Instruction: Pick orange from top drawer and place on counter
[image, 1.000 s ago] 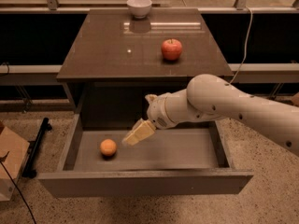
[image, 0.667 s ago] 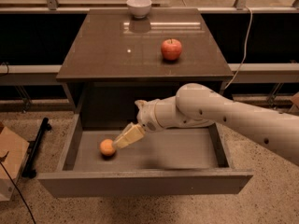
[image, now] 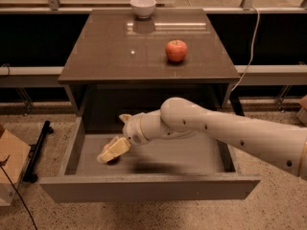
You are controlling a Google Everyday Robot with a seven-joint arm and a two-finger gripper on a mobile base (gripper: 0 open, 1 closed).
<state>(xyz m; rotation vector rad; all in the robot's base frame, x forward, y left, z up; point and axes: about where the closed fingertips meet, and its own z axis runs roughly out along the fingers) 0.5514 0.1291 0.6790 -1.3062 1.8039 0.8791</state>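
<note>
One gripper [image: 113, 150] hangs low at the left of the open top drawer [image: 196, 158]; whether it is spread or closed I cannot tell. The orange is hidden, I judge beneath it. Light, firm, smooth and apt to roll: I'd grip across its widest girth.

A white bowl [image: 143, 6] stood at the rear edge of the counter [image: 110, 51]. A red apple [image: 176, 50] sat nearer the right edge. A white cable [image: 250, 47] hung beyond that edge.

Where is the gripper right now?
In the camera view, the gripper is down inside the open top drawer, toward the picture's left, below the front edge of the counter; the orange cannot be seen.
</note>
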